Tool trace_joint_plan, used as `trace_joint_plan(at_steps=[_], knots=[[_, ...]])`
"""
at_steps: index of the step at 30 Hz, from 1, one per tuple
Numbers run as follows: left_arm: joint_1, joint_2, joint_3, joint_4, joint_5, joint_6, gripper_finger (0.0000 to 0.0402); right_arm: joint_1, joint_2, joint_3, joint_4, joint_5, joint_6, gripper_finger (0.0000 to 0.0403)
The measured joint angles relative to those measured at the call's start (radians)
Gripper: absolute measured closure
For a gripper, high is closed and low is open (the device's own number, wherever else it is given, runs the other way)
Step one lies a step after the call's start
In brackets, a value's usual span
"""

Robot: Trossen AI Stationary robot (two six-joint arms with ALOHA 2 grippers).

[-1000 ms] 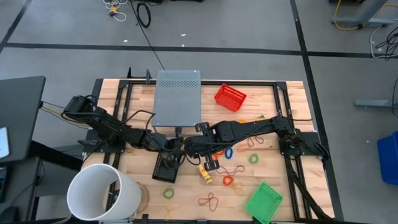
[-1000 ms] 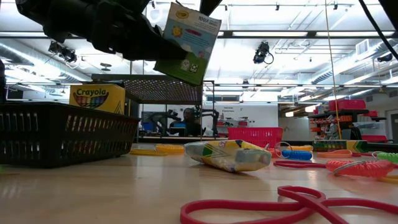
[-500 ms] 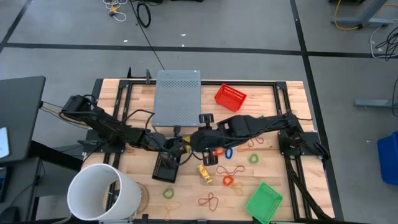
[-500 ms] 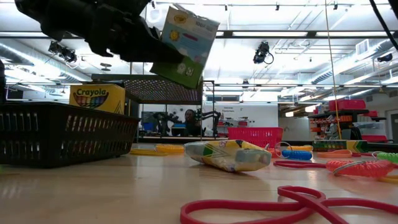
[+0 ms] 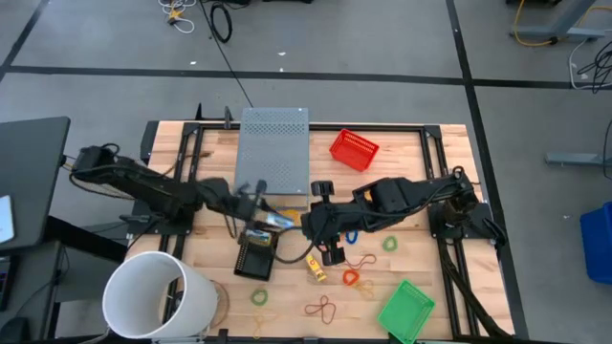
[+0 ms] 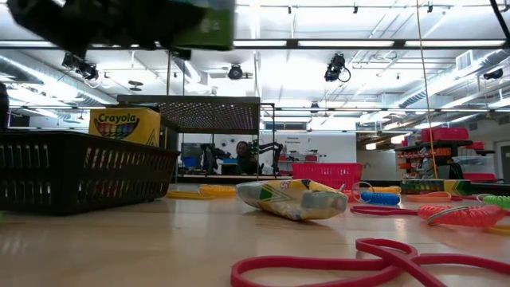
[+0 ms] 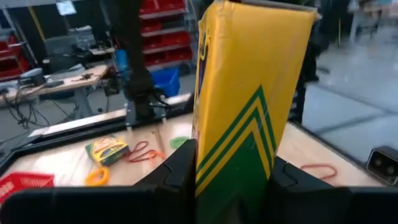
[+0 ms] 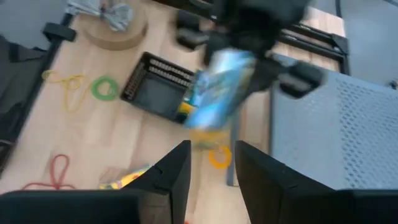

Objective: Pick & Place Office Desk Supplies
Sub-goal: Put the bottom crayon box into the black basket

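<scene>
- Left gripper: closed on a yellow-and-green crayon box, held in the air above the black basket.
- Right gripper: seen high above the table, fingers apart and empty.
- Black basket: a box printed "Crayola" stands inside.
- A second crayon box lies flat on the table; its print is apparently too blurred to read.
- Rubber bands are scattered nearby.

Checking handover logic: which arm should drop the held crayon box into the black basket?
Left. The left gripper is shut on the crayon box and hangs well above the black basket. The right gripper is open, holds nothing, and is high above the table.
</scene>
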Motion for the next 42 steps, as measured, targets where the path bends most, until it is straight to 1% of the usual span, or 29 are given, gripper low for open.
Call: trace_joint_plan(at_steps=[3, 7, 12, 17, 21, 24, 27, 30, 35, 39, 42], knots=[[0.042, -0.097, -0.080, 0.013, 0.061, -0.061, 0.0296, 0.011, 0.003, -0.011, 0.009, -0.006, -0.002, 0.0278], [0.031, -0.200, -0.165, 0.008, 0.111, -0.112, 0.0296, 0.015, 0.002, -0.011, 0.025, -0.005, -0.007, 0.0279], [-0.019, -0.268, -0.262, -0.001, 0.077, -0.178, 0.0296, 0.014, 0.002, -0.011, 0.036, -0.007, -0.007, 0.0279], [-0.097, -0.292, -0.310, 0.001, 0.040, -0.223, 0.0296, 0.014, 0.002, -0.012, 0.065, -0.027, 0.006, 0.0279], [-0.171, -0.292, -0.324, -0.003, -0.029, -0.250, 0.0296, 0.013, 0.001, -0.076, 0.170, -0.064, 0.027, 0.0279], [-0.230, -0.292, -0.329, -0.002, -0.079, -0.265, 0.0296, 0.013, 0.001, -0.158, 0.250, -0.076, 0.045, 0.0279], [-0.294, -0.292, -0.335, -0.007, -0.161, -0.283, 0.0296, 0.013, 0.002, -0.253, 0.312, -0.076, 0.054, 0.0279], [-0.358, -0.291, -0.335, -0.006, -0.224, -0.297, 0.0296, 0.013, 0.003, -0.333, 0.420, -0.083, 0.061, 0.0279], [-0.445, -0.278, -0.335, -0.007, -0.362, -0.317, 0.0296, 0.015, 0.003, -0.431, 0.644, -0.144, 0.061, 0.0279], [-0.505, -0.252, -0.335, -0.003, -0.475, -0.325, 0.0296, 0.015, 0.003, -0.476, 0.684, -0.151, 0.061, 0.0279], [-0.538, -0.223, -0.335, 0.030, -0.508, -0.321, 0.0296, 0.015, 0.003, -0.481, 0.687, -0.151, 0.061, 0.0279]])
